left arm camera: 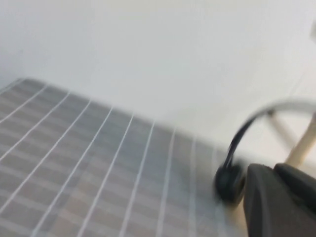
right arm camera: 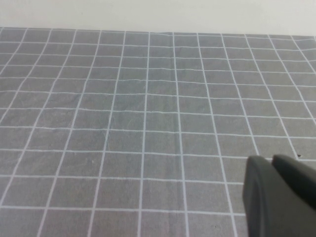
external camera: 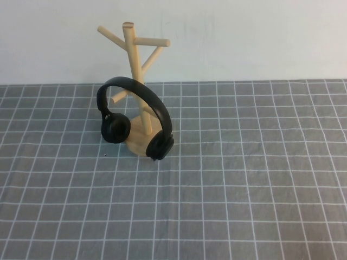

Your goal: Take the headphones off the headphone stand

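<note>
The headphones [external camera: 135, 116] are hanging on the headphone stand [external camera: 132, 65], headband looped around the post, 2 ear cups resting down by the round base, just left of centre on the grey gridded cloth [external camera: 244, 179]. Left gripper [left arm camera: 279, 197] is up in the air and apart from the headphones, jaws closed, gripping nothing. Right gripper [right arm camera: 279, 192] is hovering over bare cloth; its jaws are closed.

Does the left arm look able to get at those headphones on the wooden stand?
Probably yes. The headphones hang on the headphone stand with bare cloth around them; the shut left tool is already close. The right tool is off over bare cloth.
</note>
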Tool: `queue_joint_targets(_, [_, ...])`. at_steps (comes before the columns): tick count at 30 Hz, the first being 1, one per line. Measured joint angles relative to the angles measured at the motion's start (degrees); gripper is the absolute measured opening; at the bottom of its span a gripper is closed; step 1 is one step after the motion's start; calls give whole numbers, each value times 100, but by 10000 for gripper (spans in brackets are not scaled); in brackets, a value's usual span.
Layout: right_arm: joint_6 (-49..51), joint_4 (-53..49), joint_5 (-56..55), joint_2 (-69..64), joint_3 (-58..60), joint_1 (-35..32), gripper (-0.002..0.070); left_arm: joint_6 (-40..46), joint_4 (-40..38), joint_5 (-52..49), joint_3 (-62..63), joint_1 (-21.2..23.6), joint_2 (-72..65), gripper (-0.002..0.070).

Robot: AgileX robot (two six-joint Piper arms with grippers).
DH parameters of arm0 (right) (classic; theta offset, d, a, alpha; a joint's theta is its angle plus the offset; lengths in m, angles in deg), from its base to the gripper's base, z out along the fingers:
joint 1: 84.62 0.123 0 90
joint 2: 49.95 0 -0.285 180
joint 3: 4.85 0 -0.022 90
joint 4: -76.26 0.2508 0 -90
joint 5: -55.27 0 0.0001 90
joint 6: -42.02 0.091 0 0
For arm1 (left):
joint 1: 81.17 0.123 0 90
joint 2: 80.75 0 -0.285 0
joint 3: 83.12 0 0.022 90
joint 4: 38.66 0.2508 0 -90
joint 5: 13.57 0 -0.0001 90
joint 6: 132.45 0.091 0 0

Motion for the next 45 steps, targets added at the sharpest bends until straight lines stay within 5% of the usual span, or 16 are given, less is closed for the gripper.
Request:
queue_joint_targets(11, [0,0,0,0,0,0,-8,-119,-1620,597,0,0,0,-6])
queue_joint_targets(18, [0,0,0,0,0,0,-8,18,-1706,-1188,982,0,-850,-6])
queue_joint_targets(29, [0,0,0,0,0,0,-8,3720,-1845,-3503,3478,0,-4559,-6])
queue_joint_targets(40, [0,0,0,0,0,0,-8,8417,-4333,-4249,5399,0,-7127,-6])
queue_joint_targets(45, [0,0,0,0,0,0,-8,9440,-4895,-4454,6019,0,-7934,-6])
